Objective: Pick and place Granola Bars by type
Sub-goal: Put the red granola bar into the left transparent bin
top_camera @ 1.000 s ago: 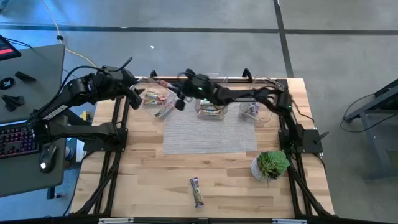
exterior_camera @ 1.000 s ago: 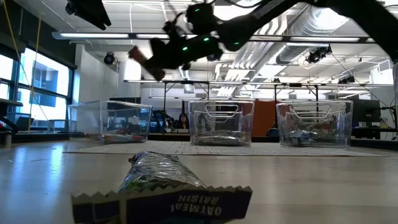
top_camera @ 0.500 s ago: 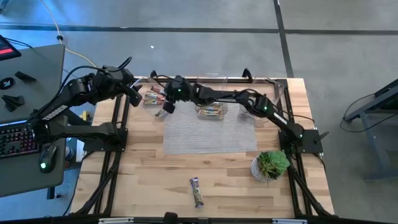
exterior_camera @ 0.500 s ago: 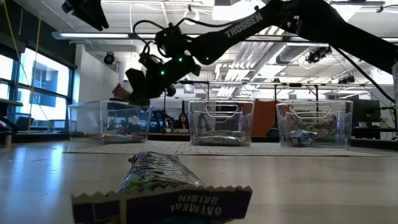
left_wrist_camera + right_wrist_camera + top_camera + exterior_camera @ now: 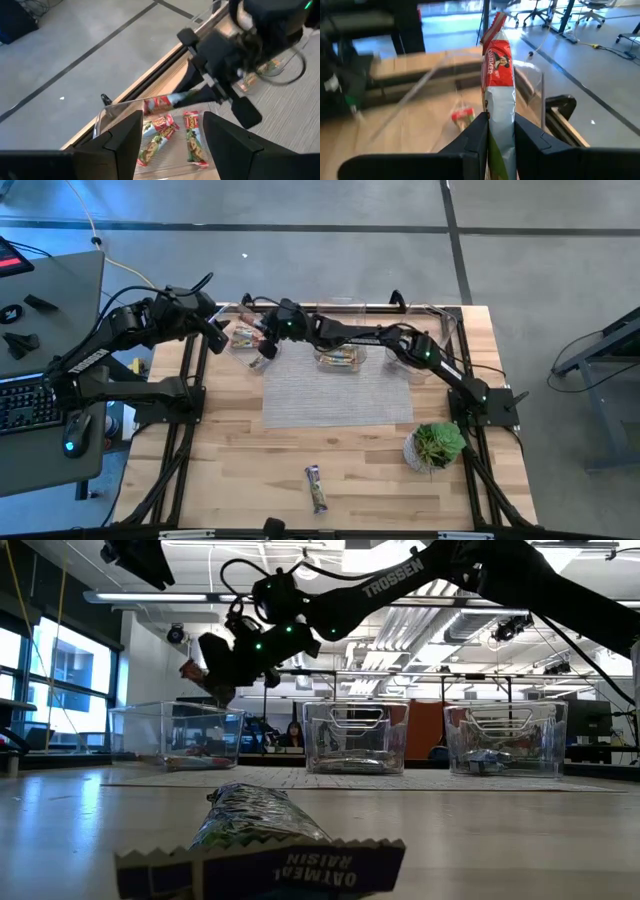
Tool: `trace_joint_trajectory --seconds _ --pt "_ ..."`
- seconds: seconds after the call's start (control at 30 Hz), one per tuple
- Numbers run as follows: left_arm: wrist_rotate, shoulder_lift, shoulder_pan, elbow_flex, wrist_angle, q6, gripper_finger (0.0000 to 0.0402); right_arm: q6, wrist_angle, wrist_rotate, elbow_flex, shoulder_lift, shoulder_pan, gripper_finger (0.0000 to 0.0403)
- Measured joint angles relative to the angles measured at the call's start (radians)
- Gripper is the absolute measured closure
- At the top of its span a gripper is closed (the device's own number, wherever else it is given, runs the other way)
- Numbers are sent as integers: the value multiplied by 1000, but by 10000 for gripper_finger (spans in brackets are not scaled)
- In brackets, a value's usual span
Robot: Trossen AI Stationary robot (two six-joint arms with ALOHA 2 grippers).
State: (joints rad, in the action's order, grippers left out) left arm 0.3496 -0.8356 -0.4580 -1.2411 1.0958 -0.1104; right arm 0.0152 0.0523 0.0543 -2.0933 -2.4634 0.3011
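Reaching way across the desk [image 5: 340,470], the right tool [image 5: 262,340] has its fingers pinched tight on a red-and-green granola bar [image 5: 499,95] and hangs above the leftmost clear bin [image 5: 175,735], up at the far edge. In the right wrist view the bar stands upright between the two dark fingers [image 5: 470,145], red end up. From the low view you can see the held bar's red end poking out of the tool above the bin rim, not touching it. That bin already has a few red-and-green bars [image 5: 192,145] lying flat inside, which the left wrist view shows pretty clearly. The left tool [image 5: 212,328] is parked just off the far left corner of the desk, beside that bin, fingers half open and carrying nothing. Next to the leftmost bin sit a middle bin [image 5: 355,735] with some wrappers in it and a right bin [image 5: 505,738] with something small inside, can't tell exactly what. A grey mat [image 5: 335,395] lies in front of the bins. One more bar, the oatmeal raisin bar [image 5: 316,488], is lying alone on the near part of the desk, well apart from everything. A small potted plant [image 5: 436,446] sits near the right edge.
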Motion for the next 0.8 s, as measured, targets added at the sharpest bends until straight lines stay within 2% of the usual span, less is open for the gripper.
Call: trace_joint_trajectory --seconds 0.1,0.4,0.8 --pt "0 0 0 0 16 0 197 -55 35 2 0 1 8 343" --pt "-1 0 0 0 27 0 197 -34 42 50 0 1 3 343" --pt "-1 0 0 0 29 0 197 -42 41 13 0 1 -40 343"
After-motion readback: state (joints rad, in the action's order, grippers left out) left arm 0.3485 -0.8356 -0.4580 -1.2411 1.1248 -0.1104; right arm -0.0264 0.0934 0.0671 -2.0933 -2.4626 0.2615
